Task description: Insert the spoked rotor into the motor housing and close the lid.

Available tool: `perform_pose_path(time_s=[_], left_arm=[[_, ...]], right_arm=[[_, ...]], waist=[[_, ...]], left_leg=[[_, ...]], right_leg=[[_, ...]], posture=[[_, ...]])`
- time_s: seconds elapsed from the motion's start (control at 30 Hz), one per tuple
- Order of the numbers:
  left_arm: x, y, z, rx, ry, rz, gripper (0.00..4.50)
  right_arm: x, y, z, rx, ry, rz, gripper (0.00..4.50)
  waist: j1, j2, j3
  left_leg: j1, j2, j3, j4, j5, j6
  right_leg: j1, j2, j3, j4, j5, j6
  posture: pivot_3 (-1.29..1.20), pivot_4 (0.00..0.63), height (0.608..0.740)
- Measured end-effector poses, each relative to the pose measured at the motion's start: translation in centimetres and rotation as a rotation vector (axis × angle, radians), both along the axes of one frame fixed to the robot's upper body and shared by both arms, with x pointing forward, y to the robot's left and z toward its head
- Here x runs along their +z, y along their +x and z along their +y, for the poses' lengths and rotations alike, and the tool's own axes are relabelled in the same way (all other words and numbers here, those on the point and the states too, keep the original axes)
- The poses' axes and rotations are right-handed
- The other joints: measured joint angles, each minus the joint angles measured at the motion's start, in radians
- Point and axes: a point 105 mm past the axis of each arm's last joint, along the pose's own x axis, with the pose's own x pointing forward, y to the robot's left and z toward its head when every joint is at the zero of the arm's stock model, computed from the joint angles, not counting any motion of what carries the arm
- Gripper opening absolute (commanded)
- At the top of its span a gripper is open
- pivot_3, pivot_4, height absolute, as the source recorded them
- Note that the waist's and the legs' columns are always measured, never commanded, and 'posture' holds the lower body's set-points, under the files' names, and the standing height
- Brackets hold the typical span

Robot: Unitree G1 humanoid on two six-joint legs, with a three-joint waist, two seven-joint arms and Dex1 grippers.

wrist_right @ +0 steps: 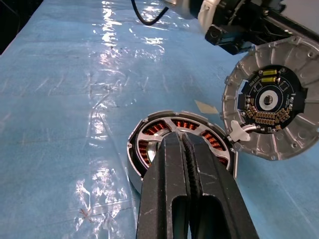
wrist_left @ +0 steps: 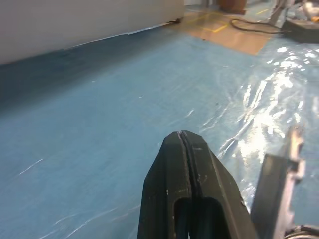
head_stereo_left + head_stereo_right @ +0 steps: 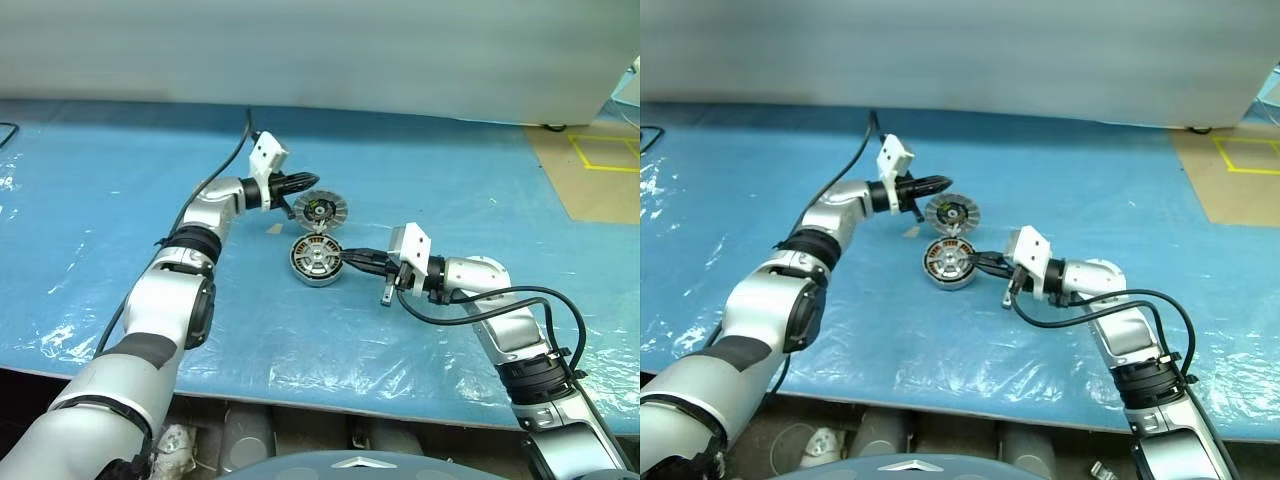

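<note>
The motor housing [image 3: 317,260] lies flat mid-desk with the spoked rotor [image 1: 182,130] seemingly already seated over its copper windings; the lid [image 3: 320,209] is propped on edge just behind it, ribbed rim touching the housing. All look like rigid, dense, slick metal, so the lid is probably best taken by its ribbed rim, away from the exposed circuit board. Left gripper [image 3: 308,182] is closed and empty at the lid's top edge; right gripper [image 3: 352,259] is closed at the housing's rim, on the blue plastic-covered desk [image 3: 120,200].
</note>
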Motion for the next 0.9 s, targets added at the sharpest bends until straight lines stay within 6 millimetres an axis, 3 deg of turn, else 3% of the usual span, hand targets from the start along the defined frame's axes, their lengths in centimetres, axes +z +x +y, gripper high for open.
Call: perform_pose_path(time_s=[0.3, 0.5, 0.6, 0.8, 0.9], left_arm=[[-1.0, -3.7, -1.0, -0.351, -0.027, 0.196, 0.03], [-5.2, -6.4, 0.4, -0.475, 0.079, 0.302, 0.03], [-6.6, -7.7, 1.1, -0.508, 0.126, 0.299, 0.03], [-8.0, -9.7, 1.0, -0.530, 0.155, 0.238, 0.03], [-6.8, -9.1, 0.9, -0.429, 0.105, 0.140, 0.03]], right_arm=[[-0.2, -0.2, -0.4, -0.038, 0.026, 0.044, 0.00], [2.9, 1.9, -4.0, -0.153, 0.058, -0.019, 0.00], [3.5, 2.7, -4.7, -0.179, 0.062, -0.030, 0.00], [3.0, 2.4, -1.7, -0.094, 0.104, -0.006, 0.00], [2.1, 1.9, 0.6, -0.041, 0.116, 0.029, 0.00]], waist=[[0.006, 0.000, 0.000], [0.015, 0.000, 0.000], [0.020, 0.000, 0.000], [0.018, 0.000, 0.000], [0.018, 0.000, 0.000]], left_leg=[[0.001, 0.000, 0.000, -0.001, 0.000, 0.000], [0.001, 0.001, 0.001, -0.001, 0.002, 0.003], [0.001, 0.001, 0.001, -0.001, 0.002, 0.003], [0.001, 0.002, 0.001, -0.001, 0.002, 0.003], [0.000, 0.002, 0.001, -0.001, 0.001, 0.003]], right_leg=[[0.000, 0.000, 0.000, 0.000, 0.000, 0.000], [0.000, 0.000, 0.000, 0.000, -0.001, -0.002], [0.000, 0.000, 0.000, 0.000, -0.003, -0.004], [0.000, -0.001, -0.001, 0.000, -0.003, -0.005], [0.000, -0.001, -0.002, 0.001, -0.003, -0.005]], posture=[[0.00, 0.150, 0.740], [0.00, 0.150, 0.740], [0.00, 0.150, 0.740], [0.00, 0.150, 0.740], [0.00, 0.150, 0.740]])
